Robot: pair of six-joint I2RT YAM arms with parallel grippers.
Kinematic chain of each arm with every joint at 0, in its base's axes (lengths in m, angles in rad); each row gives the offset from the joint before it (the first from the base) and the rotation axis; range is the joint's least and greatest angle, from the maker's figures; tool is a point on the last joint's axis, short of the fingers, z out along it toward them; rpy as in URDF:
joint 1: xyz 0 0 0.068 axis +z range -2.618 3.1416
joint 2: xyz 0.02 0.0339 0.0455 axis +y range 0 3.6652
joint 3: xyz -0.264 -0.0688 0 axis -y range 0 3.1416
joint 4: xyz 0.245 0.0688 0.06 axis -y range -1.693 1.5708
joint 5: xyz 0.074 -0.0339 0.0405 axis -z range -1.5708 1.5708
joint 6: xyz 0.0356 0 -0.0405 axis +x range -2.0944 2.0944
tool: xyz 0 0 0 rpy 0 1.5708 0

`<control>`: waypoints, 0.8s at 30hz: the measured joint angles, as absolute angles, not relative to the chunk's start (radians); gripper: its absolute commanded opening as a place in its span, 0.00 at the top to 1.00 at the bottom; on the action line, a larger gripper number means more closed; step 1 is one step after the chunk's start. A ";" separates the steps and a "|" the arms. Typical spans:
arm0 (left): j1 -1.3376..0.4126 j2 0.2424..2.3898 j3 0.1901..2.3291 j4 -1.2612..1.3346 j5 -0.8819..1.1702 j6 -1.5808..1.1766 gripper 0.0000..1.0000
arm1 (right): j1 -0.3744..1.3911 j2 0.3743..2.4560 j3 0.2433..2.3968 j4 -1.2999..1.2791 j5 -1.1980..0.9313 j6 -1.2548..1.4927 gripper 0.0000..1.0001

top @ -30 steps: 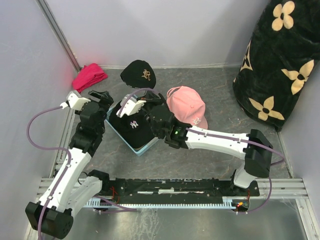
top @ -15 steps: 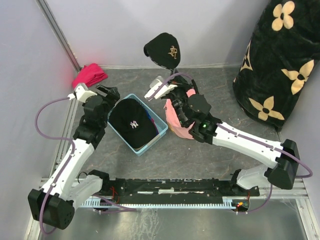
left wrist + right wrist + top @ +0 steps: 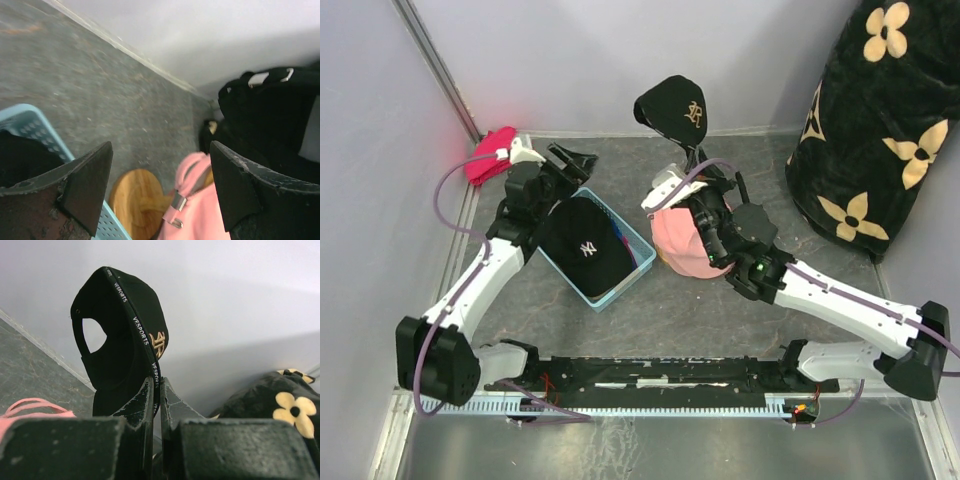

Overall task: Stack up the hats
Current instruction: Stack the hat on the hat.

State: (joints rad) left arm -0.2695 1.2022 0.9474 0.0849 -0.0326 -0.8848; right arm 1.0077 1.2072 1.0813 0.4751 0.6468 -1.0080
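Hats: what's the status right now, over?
Right tool shut on gold-logo black cap, held aloft near pink cap. Left tool open, empty, beside basket holding other black cap. Nothing seen in the way.

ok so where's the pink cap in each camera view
top external: pink cap at centre, just right of the blue basket.
left wrist: pink cap at bottom centre, beside the wooden stand.
right wrist: pink cap shows only as an edge in the lower left corner, below the raised black cap.
shared landmark: the seam where grey floor meets pale wall.
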 measured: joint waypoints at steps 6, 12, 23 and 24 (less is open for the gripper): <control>-0.271 1.303 0.947 0.268 0.220 -0.881 0.15 | 1.012 1.129 1.067 0.428 0.656 -0.960 0.98; -0.311 1.341 0.960 0.402 0.359 -0.810 0.14 | 1.032 1.100 1.066 0.402 0.659 -0.939 0.98; -0.447 1.401 1.084 0.418 0.364 -0.574 0.12 | 1.086 1.093 1.034 0.365 0.666 -0.941 0.98; -0.453 1.401 1.087 0.413 0.351 -0.559 0.12 | 1.091 1.091 1.032 0.364 0.667 -0.944 0.98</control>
State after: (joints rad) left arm -0.4534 1.4010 1.0874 0.4129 0.3508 -0.5594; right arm 1.0908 1.0908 1.0325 0.3645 0.6670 -0.9436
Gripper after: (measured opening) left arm 0.870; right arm 0.099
